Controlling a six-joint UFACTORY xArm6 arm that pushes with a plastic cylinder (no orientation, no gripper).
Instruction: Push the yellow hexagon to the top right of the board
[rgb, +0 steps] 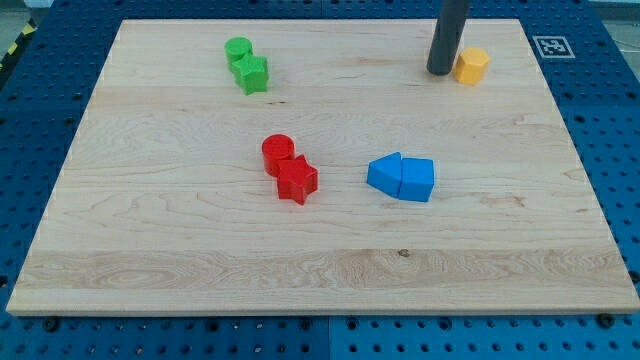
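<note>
The yellow hexagon (471, 65) sits just right of my tip (439, 72), near the board (320, 270) top right corner and seemingly touching or nearly so. I carry no jaws, only a bare rod, so nothing opens or closes. Well down-left of my tip lie two blue blocks (402, 177) and two red, and far left, about level with it, two green (246, 64). Risk: an off-centre push could spin the hexagon aside or over the right edge

My tip (439, 71) rests just left of the yellow hexagon (471, 66), near the wooden board's (200, 250) top right corner.
</note>
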